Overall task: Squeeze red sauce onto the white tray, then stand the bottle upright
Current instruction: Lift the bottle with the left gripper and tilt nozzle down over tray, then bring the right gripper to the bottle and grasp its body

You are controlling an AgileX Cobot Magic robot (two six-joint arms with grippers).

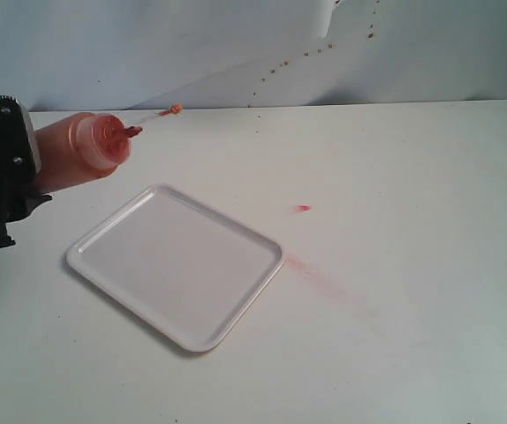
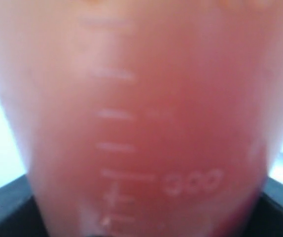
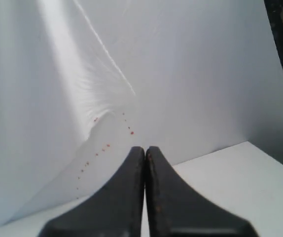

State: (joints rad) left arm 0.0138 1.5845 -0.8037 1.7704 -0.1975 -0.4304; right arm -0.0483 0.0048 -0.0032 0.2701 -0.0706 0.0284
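Observation:
At the far left of the exterior view my left gripper (image 1: 19,163) is shut on the bottle (image 1: 77,148). The bottle lies tilted almost level above the table, its red nozzle cap (image 1: 132,132) pointing right, beyond the far left corner of the white tray (image 1: 176,265). The tray lies flat and its surface looks plain white. In the left wrist view the bottle (image 2: 141,113) fills the picture, with dark fingers (image 2: 3,212) at its sides. A small drop of red sauce (image 1: 303,208) sits on the table right of the tray. My right gripper (image 3: 145,150) is shut on nothing, facing the backdrop.
A faint pink smear (image 1: 320,276) marks the table by the tray's right corner. An orange blob with a thin streak (image 1: 175,109) lies near the table's back edge. Small red specks (image 1: 306,53) dot the white backdrop (image 3: 181,74).

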